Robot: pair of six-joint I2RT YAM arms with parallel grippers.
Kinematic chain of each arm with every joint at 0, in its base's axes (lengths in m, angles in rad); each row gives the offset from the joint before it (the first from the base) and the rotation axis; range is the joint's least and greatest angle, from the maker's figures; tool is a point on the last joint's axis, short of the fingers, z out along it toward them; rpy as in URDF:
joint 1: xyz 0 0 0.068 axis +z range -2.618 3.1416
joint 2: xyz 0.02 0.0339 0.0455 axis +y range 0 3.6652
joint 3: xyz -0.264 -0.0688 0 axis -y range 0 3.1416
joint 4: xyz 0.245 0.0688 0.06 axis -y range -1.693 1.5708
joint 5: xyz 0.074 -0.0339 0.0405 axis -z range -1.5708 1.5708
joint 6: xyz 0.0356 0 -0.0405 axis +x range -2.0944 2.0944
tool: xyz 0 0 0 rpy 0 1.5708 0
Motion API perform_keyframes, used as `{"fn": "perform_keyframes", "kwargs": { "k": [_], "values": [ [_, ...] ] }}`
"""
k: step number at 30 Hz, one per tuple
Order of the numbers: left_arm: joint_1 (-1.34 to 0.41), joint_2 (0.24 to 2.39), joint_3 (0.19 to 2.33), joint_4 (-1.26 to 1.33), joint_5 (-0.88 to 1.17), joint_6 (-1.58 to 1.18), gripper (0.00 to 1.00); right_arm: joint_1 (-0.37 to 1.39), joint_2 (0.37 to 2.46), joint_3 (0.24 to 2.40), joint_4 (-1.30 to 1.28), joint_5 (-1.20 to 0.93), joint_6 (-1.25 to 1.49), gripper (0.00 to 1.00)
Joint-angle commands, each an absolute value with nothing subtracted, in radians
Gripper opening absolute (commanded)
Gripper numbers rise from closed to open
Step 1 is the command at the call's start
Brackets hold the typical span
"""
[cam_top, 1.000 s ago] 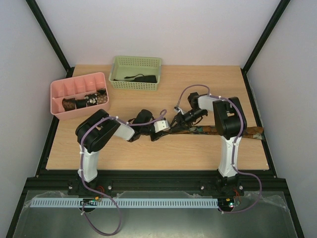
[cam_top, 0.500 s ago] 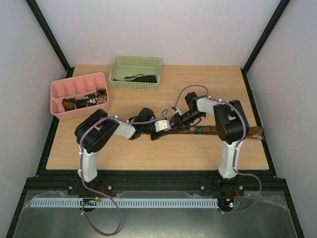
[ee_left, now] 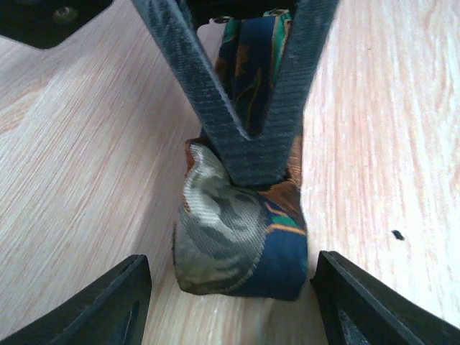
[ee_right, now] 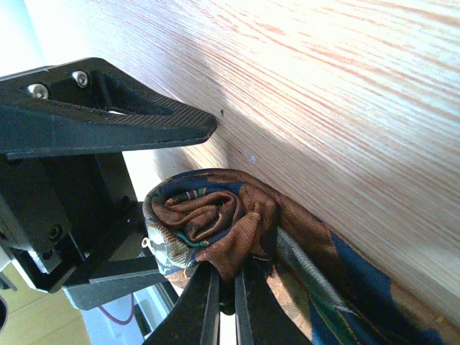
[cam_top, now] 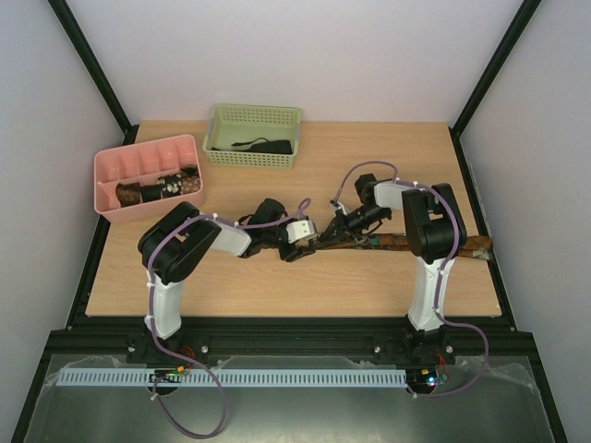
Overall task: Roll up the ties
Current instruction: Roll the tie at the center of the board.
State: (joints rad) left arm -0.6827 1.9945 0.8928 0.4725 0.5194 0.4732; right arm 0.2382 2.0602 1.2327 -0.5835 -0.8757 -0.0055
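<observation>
tie (cam_top: 471, 245): part-rolled coil, tail toward 3 o'clock. right gripper (ee_right: 224, 287): pinched tight on coil. left gripper (ee_left: 231, 305): spread wide, straddling coil, holding nothing.

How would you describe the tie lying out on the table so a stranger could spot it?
On the wooden table, look mid-table, in front of the pink tray and green basket. The tie lies flat from the right edge to a small coil. It alone is half rolled, in brown, blue and green.

Pink divided tray (cam_top: 129, 159) beside green basket (cam_top: 249, 155), both on wooden table (cam_top: 277, 286).
</observation>
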Motion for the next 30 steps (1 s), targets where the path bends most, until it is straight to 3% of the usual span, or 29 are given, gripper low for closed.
{"fn": "perform_keyframes", "kwargs": {
  "k": [1, 11, 21, 24, 28, 30],
  "values": [
    [-0.676, 1.965, 0.842, 0.479, 0.567, 0.438, 0.68, 0.211, 2.138, 1.2, -0.652, -0.77, -0.036, 0.01],
    [-0.675, 2.025, 0.843, 0.689, 0.611, 0.363, 0.72, 0.187, 2.173, 1.191, -0.668, -0.616, -0.056, 0.01],
    [-0.709, 2.152, 0.883, 0.834, 0.604, 0.316, 0.67, 0.192, 2.217, 1.231, -0.672, -0.576, -0.053, 0.01],
    [-0.715, 2.157, 0.89, 0.81, 0.61, 0.351, 0.61, 0.211, 2.229, 1.24, -0.682, -0.609, -0.081, 0.01],
    [-0.704, 2.092, 0.844, 0.681, 0.597, 0.453, 0.4, 0.241, 2.242, 1.261, -0.668, -0.669, -0.079, 0.02],
    [-0.694, 2.044, 0.814, 0.589, 0.584, 0.513, 0.34, 0.24, 2.223, 1.268, -0.66, -0.698, -0.073, 0.08]
  ]
}}
